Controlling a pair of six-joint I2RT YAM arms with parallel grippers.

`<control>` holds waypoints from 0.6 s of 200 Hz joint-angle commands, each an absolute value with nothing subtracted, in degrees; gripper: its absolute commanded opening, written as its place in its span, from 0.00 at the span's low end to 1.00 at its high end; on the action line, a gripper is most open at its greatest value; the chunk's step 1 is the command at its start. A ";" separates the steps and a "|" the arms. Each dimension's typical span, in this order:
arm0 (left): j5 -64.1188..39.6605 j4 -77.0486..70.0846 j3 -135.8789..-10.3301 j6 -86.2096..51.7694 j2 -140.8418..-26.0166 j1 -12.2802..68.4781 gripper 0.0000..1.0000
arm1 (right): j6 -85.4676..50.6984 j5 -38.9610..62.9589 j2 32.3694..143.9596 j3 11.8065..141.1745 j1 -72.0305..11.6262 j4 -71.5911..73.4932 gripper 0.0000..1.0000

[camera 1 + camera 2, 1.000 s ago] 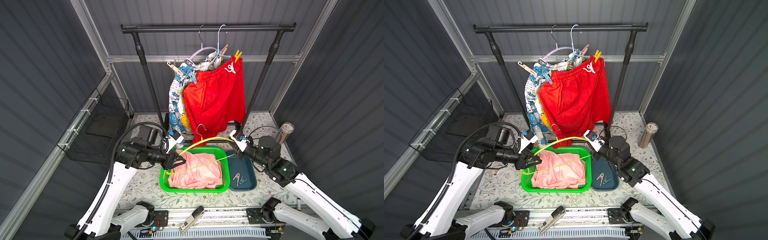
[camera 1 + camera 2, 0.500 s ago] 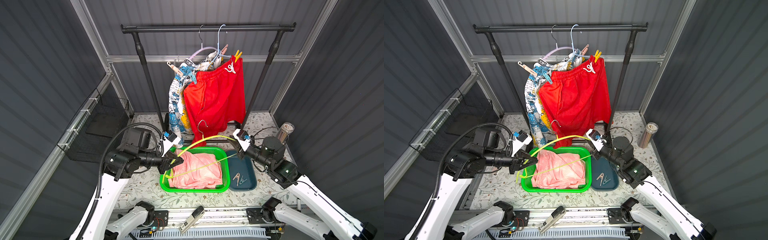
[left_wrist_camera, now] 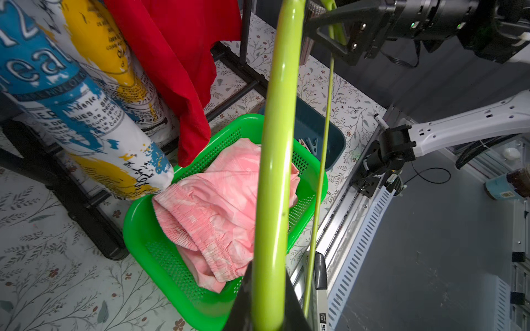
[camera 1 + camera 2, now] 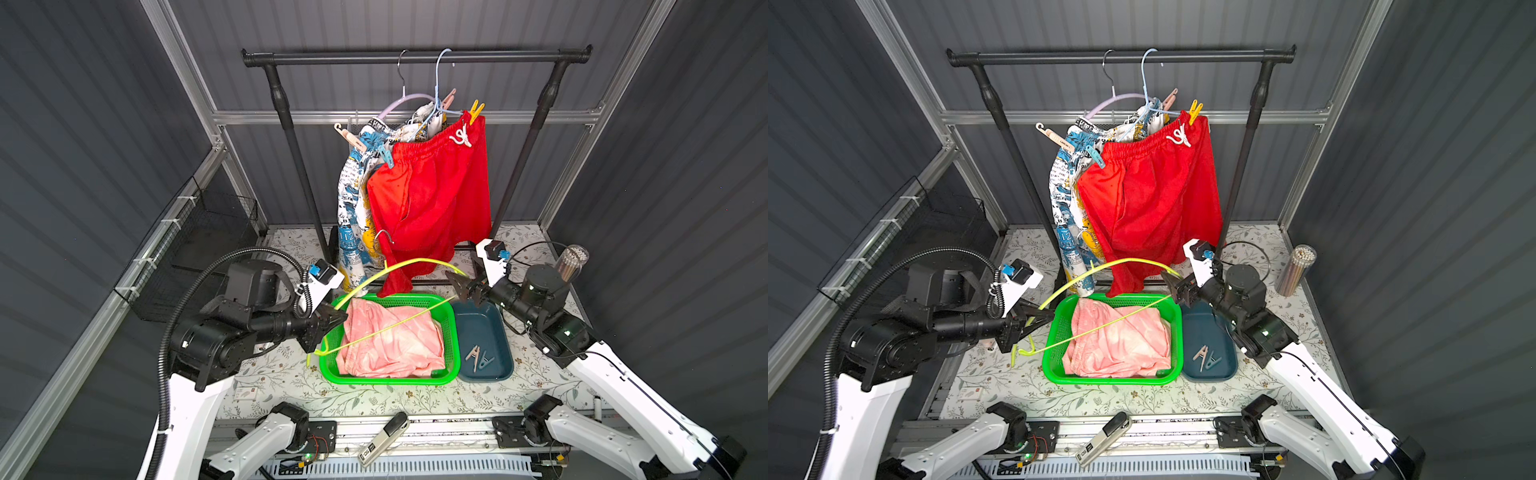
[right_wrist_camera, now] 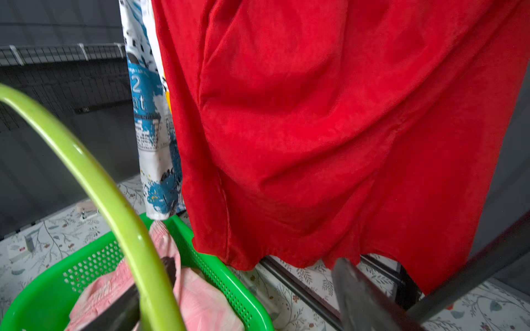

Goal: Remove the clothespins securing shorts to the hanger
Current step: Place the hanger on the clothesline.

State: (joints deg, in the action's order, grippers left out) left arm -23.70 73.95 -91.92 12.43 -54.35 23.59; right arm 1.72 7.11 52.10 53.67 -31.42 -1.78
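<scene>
Your left claw (image 4: pixel 341 319) grips the empty green hanger (image 3: pixel 275 143), while your right claw (image 4: pixel 457 287) stands wide open, nearer the yellow clothespin (image 4: pixel 475 111) pinning the red shorts (image 4: pixel 432 199) high above it.

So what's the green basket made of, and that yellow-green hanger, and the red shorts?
Green basket: looks like glossy moulded plastic, with rows of little holes in its walls. Yellow-green hanger: probably smooth plastic, maybe coated wire; it shines. Red shorts: soft matte cloth, hanging in folds, with a gathered waistband.
</scene>
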 commanded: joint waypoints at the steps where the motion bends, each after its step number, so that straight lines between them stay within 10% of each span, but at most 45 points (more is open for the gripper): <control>1: -8.64 77.30 -97.00 11.26 -53.08 23.03 0.00 | -4.22 -0.41 49.17 58.35 -29.71 -4.10 0.91; 58: -12.32 72.80 -98.83 9.89 -54.75 23.03 0.00 | -6.38 27.90 48.42 61.94 -28.21 -8.17 0.99; 120: -11.69 72.64 -99.73 9.60 -54.15 23.03 0.00 | -8.03 24.91 54.18 63.81 -28.23 -10.70 0.99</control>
State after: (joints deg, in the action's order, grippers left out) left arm -14.11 73.03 -97.82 10.81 -55.07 23.16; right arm -6.66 26.22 54.74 63.57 -28.40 -9.47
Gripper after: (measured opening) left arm 0.114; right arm 0.992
